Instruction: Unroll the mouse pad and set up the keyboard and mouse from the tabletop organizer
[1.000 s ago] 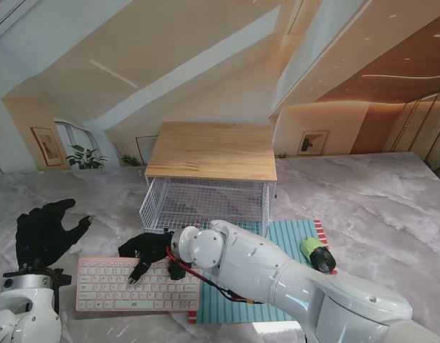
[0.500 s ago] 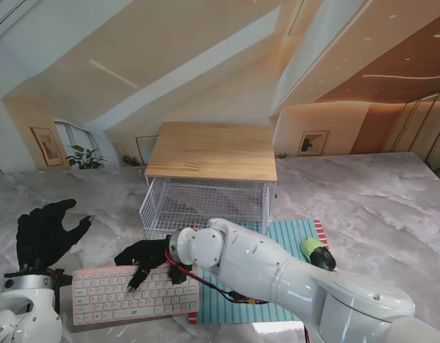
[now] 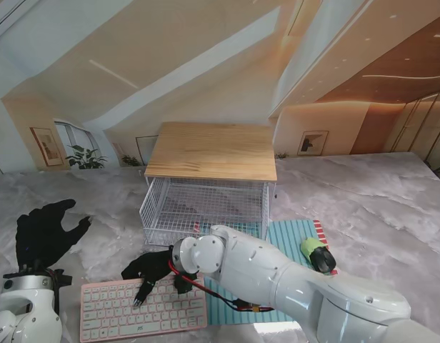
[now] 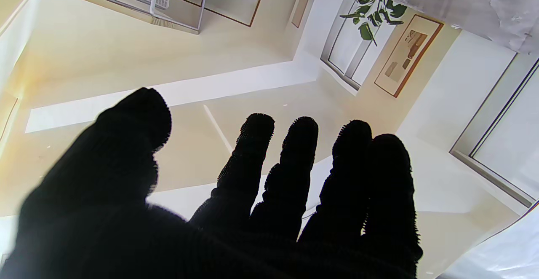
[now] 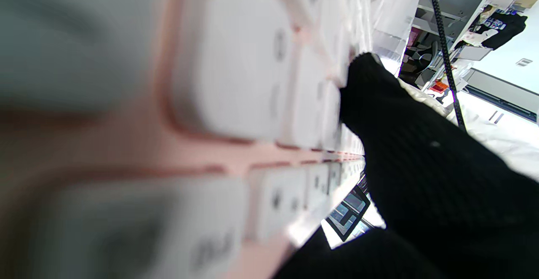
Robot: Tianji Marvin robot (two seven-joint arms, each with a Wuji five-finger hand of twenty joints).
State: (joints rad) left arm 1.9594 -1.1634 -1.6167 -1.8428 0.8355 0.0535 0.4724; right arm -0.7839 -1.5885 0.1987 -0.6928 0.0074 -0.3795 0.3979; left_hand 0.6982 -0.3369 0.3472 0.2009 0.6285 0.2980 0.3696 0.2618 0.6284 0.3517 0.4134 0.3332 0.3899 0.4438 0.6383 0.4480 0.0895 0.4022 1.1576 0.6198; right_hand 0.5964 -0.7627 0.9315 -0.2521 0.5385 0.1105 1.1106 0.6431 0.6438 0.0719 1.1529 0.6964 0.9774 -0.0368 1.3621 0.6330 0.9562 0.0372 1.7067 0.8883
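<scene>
right hand (image 3: 157, 270) rests on pink keyboard (image 3: 143, 309), fingers curled, grasping nothing, apparently to slide it. keyboard near-left on worktop (image 3: 377, 207), overlapping mouse pad (image 3: 291, 239). left hand (image 3: 45, 232) raised, splayed, idle.

Stand view looks down; right wrist camera hugs the keyboard (image 5: 236, 102).

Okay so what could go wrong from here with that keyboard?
The keyboard lies mostly off the mouse pad, close to the table's near edge, and could slip off. The right hand only rests fingers on its keys, so it may skid. The mouse sits at the pad's edge.
</scene>
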